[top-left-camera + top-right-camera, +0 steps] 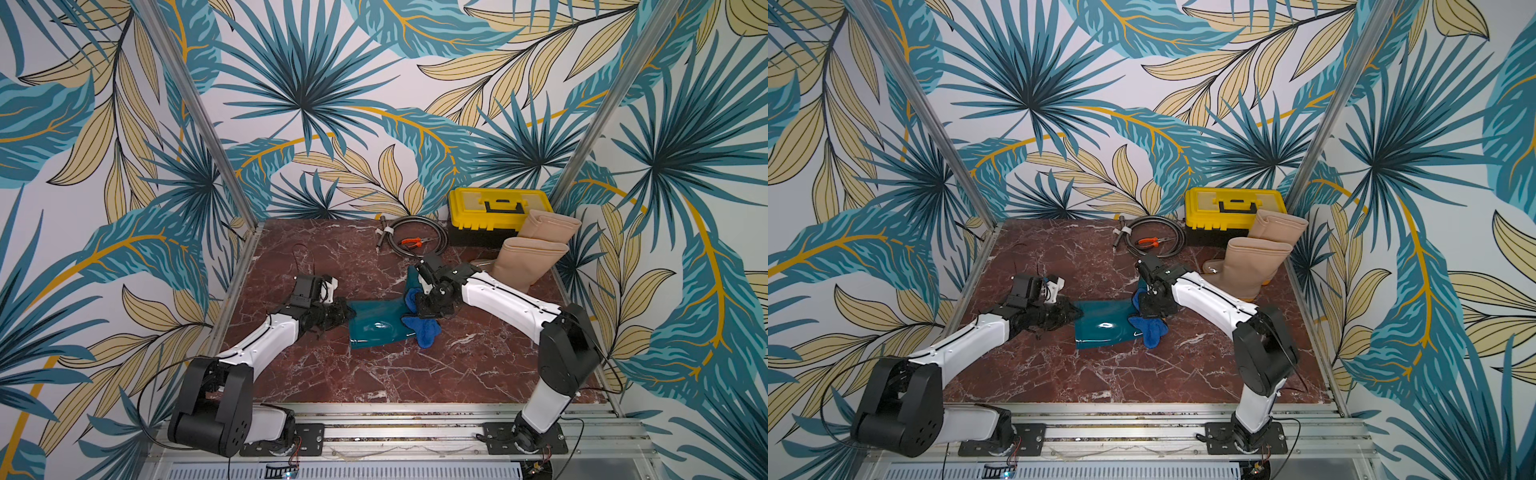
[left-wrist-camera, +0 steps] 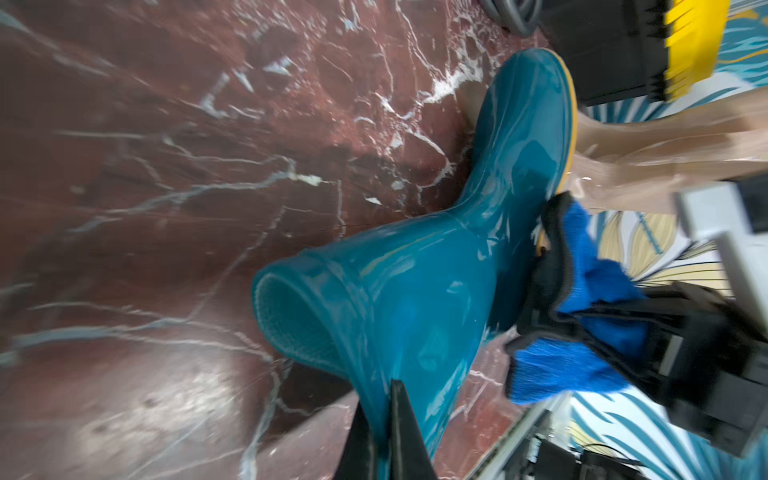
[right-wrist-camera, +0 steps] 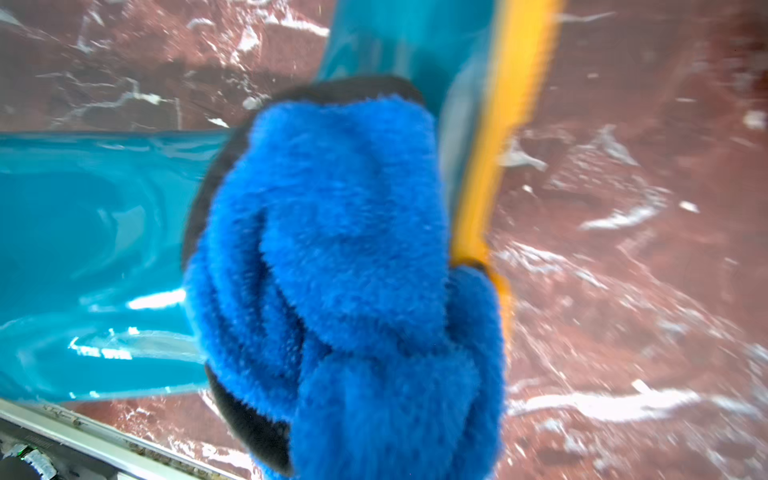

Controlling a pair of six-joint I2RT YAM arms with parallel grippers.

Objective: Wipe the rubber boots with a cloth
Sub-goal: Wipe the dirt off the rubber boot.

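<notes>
**A:** Which boot do you have, and where does it lie?

**B:** The teal boot (image 1: pixel 376 326) lies on its side in the middle of the marble table (image 1: pixel 374 382). Its open top points to my left arm, and its foot points to the back wall.

**A:** What does your left gripper do?

**B:** My left gripper (image 2: pixel 379 405) is closed on the rim of the boot's shaft. The left wrist view shows one finger on each side of the rubber wall.

**A:** And the right one?

**B:** My right gripper (image 1: pixel 419 311) is clamped on the blue cloth (image 3: pixel 345 249). The cloth is bunched between the black pads (image 3: pixel 205 199). It presses against the boot near the heel and touches both the teal rubber and the yellow sole edge. One loose end hangs down at the boot's side, toward the table.

**A:** Where are the other boots?

**B:** The nearer beige boot (image 1: pixel 528 262) and the farther beige boot (image 1: pixel 548 226) stand upright at the back right corner. They are just beside the yellow toolbox (image 1: pixel 494 208) and apart from both my grippers. Both wrist views are a little blurred.
</notes>
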